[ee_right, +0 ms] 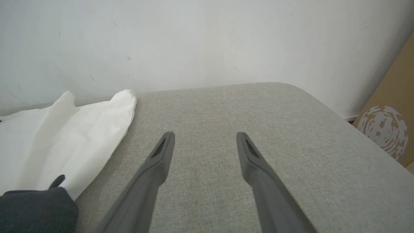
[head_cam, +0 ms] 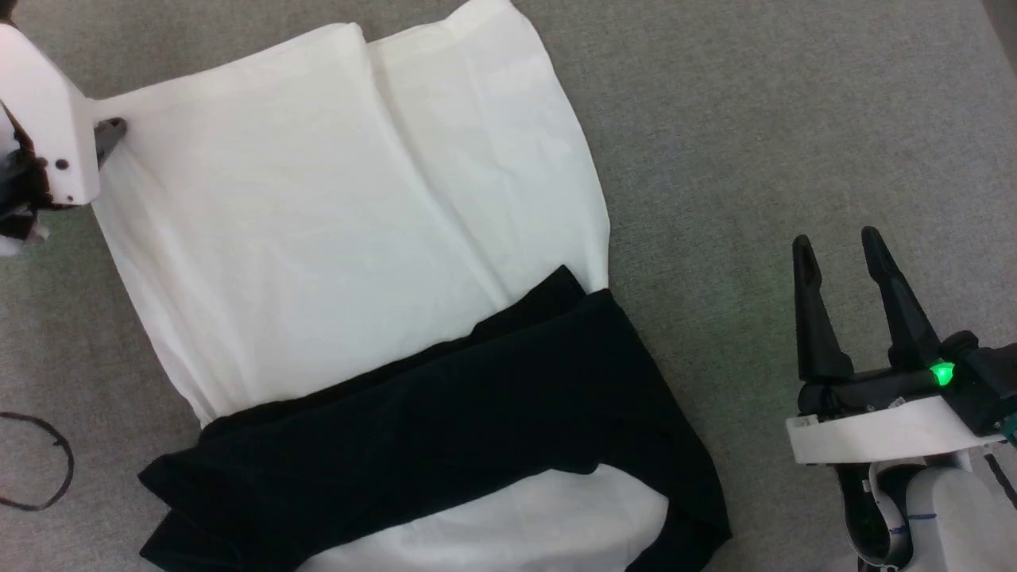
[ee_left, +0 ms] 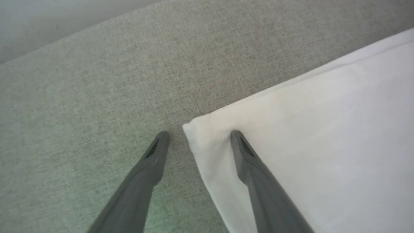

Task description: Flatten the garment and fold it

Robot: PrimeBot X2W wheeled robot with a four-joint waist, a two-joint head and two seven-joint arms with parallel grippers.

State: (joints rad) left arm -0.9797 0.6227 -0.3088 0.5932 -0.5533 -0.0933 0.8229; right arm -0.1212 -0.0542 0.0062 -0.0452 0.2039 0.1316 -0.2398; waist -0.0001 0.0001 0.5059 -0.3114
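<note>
The shirt [head_cam: 318,238] lies spread on the grey pad [head_cam: 794,119], and the left gripper [ee_left: 197,137] is wide open astride its white corner, so a shallow pinch could slip and rumple it, while the right gripper [head_cam: 838,242] hangs open well apart.

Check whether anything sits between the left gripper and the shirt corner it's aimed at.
Nothing visible does. The left gripper is open and straddles a white corner of the shirt, with one finger over the cloth and the other over the grey upholstered surface. No other object lies near that corner.
</note>
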